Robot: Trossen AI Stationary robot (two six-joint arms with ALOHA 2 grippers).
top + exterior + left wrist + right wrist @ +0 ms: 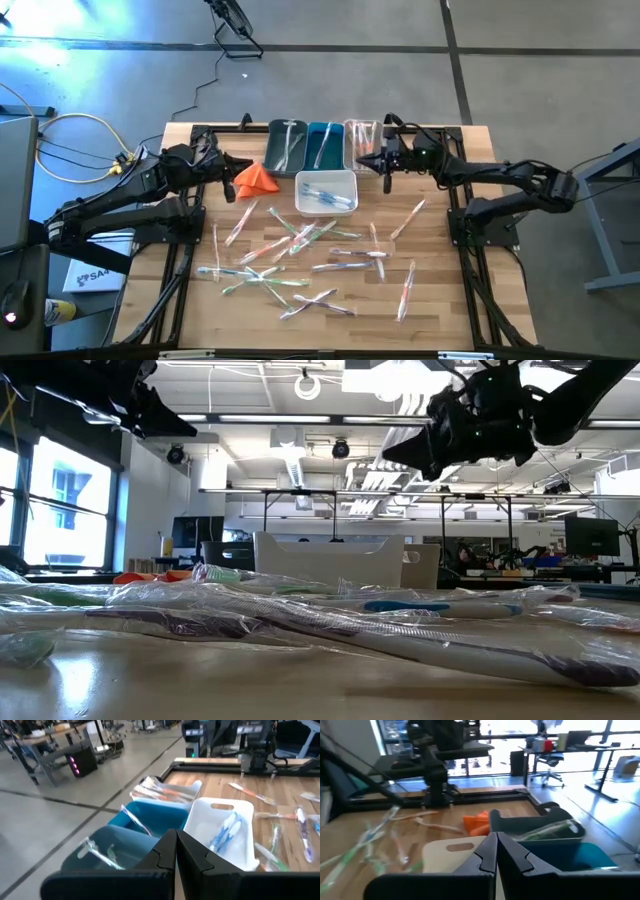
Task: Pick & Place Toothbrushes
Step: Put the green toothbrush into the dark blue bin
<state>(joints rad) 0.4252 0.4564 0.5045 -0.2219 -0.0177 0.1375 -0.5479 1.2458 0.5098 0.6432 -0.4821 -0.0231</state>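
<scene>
Many wrapped toothbrushes (290,250) lie scattered on the wooden table (440,320). More lie in four bins at the far side: a dark teal bin (287,160), a blue bin (322,160), a clear bin (360,135) and, nearer, a white bin (327,178) with blue-handled ones. My left gripper (246,165) hangs shut above the table to the left of the bins, with nothing in it; its fingertips (176,851) meet. My right gripper (366,160) hangs shut over the clear bin's near end, also with nothing in it (496,851).
An orange folded cloth (255,177) lies on the table just below my left gripper, left of the white bin. Dark frame rails (175,290) run along the table's left and right sides. Cables (80,140) lie on the floor beyond the left edge.
</scene>
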